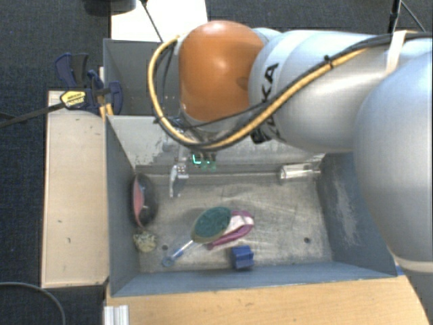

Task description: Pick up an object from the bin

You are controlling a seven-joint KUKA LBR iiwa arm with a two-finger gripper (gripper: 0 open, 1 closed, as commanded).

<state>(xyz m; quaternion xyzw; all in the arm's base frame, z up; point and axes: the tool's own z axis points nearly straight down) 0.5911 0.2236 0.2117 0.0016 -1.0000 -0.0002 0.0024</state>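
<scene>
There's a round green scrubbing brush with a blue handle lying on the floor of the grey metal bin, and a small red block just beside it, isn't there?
Not quite: the small block is blue, not red, as the camera view shows. The rest holds: the round green scrubbing brush with a blue handle lies on the floor of the grey metal bin, with the block just beside it.

Green round-headed brush (pixel 212 223) flat, blue block (pixel 241 257) just beside.
</scene>
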